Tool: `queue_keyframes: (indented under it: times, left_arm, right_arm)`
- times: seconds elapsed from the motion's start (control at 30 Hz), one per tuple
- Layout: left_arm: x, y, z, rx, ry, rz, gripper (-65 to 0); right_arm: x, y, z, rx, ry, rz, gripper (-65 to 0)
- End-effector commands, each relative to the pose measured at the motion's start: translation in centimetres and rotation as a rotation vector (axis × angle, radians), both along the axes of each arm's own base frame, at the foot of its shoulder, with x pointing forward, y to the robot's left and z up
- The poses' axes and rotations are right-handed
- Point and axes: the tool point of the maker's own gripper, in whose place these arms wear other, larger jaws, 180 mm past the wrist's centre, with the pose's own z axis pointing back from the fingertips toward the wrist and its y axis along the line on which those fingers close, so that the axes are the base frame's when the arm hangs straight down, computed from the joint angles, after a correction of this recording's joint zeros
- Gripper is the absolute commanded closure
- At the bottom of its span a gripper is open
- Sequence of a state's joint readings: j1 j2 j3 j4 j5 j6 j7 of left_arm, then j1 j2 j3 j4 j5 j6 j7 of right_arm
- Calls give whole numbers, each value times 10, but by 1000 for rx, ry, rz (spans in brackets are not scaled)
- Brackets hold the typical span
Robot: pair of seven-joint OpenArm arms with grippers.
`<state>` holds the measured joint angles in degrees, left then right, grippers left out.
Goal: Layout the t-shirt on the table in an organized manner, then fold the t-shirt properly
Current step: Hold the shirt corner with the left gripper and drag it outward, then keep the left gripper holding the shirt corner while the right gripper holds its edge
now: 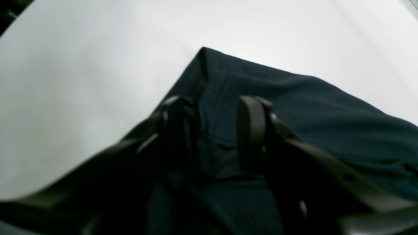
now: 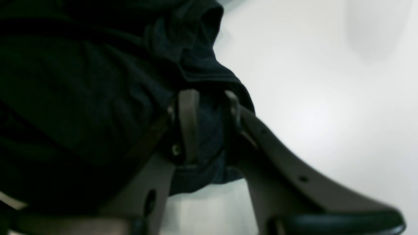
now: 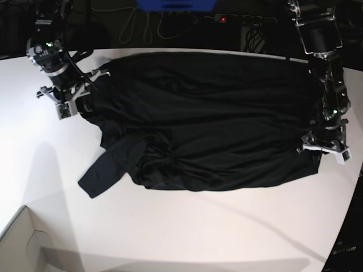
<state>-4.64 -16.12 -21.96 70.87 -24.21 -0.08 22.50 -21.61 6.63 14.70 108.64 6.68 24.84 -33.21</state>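
The black t-shirt [image 3: 210, 119] lies spread wide across the white table [image 3: 187, 226], rumpled at its lower left, where a sleeve [image 3: 105, 173] sticks out. My left gripper [image 3: 324, 148] sits at the shirt's right edge. In the left wrist view its jaws [image 1: 214, 104] stand open over the t-shirt [image 1: 310, 107], just behind a flat corner of the fabric on the table [image 1: 81, 81]. My right gripper [image 3: 79, 105] is at the shirt's upper left. The right wrist view shows it [image 2: 210, 98] part open over the t-shirt [image 2: 81, 98], above the table [image 2: 326, 98].
A pale cardboard box corner [image 3: 22, 243] pokes in at the bottom left. Cables and a power strip [image 3: 244, 20] lie behind the table's far edge. The table's curved edge runs down the right side [image 3: 346, 215].
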Motion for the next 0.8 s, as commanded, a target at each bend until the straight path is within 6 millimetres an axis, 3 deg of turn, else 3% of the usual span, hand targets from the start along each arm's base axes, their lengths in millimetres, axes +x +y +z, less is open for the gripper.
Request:
queue_keyframes:
  times: [0.0, 0.27, 0.77]
  left_arm:
    - [9, 8, 19, 49, -47, -1, -262]
    - [12, -12, 9, 89, -17, -37, -261]
    - [13, -7, 3, 71, -6, -13, -231]
  right_arm:
    - [6, 1, 10, 6, -43, 7, -137]
    - [5, 1, 10, 6, -40, 7, -137]
    - [4, 0, 9, 5, -39, 5, -137]
